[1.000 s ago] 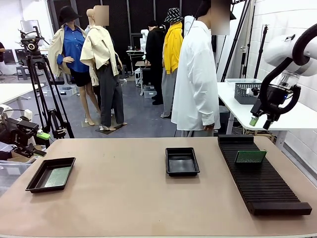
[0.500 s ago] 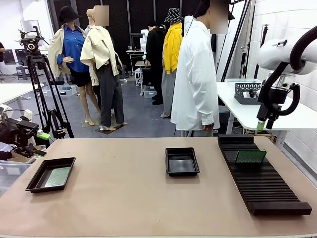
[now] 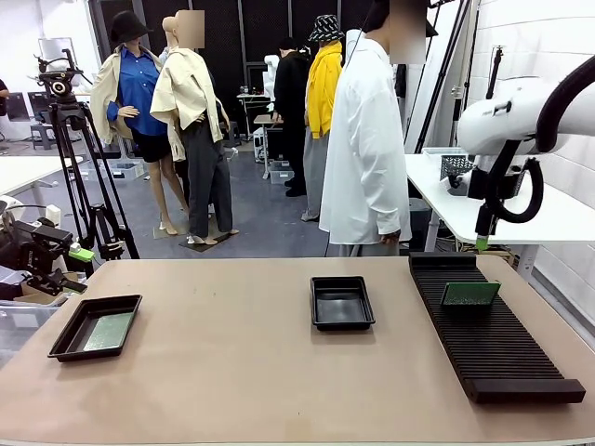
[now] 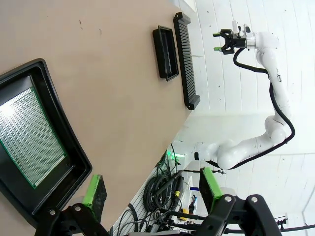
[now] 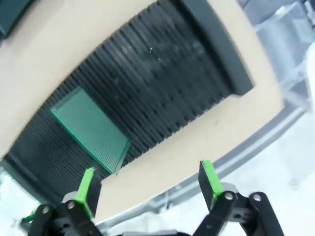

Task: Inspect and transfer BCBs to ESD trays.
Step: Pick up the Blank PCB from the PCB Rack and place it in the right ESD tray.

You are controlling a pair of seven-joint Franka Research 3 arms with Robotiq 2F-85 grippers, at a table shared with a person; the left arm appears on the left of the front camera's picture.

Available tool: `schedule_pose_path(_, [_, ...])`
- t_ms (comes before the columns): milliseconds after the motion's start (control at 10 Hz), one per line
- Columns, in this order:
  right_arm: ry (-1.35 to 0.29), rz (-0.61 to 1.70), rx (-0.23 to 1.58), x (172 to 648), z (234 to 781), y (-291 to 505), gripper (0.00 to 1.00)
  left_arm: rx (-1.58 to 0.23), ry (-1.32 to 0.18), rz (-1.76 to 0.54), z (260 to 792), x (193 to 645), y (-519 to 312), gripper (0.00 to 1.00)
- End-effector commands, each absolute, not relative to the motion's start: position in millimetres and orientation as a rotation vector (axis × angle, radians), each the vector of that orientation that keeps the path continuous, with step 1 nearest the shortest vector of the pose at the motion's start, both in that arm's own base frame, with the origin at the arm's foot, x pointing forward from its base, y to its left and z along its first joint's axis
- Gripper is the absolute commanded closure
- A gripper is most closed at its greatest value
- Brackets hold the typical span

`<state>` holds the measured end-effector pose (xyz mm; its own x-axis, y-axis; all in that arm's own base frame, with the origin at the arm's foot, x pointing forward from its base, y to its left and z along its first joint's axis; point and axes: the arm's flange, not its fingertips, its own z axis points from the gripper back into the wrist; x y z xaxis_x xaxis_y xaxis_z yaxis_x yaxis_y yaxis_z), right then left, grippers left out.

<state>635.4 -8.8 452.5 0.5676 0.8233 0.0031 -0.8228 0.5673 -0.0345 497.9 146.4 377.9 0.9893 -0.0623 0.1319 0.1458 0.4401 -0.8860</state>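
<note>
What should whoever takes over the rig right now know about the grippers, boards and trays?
Left gripper: open, holding nothing, near the left tray, not touching it.
Right gripper: open, holding nothing, in the air above the far end of the rack.
Boards: the tray board lies flat in the left tray; the rack board stands in the rack's slots near the far end.
Middle tray: no board in it.
Done: one board trayed.
Left: probably pick the rack board, inspect it and set it in a tray.
</note>
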Motion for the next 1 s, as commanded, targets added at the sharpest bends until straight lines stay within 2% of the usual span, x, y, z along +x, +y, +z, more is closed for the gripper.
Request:
schedule_pose_path(0, [-0.048,1.074,-0.094,613,434,1,0.00,-1.104,-0.084,-0.121,380,497,147,0.00])
schedule_pose_path(500, [0.037,1.353,-0.064,610,433,8,0.00,-1.104,-0.084,-0.121,380,497,147,0.00])
schedule_pose_path(900, [-0.015,1.516,-0.026,598,422,-2,0.00,-1.104,-0.084,-0.121,380,497,147,0.00])
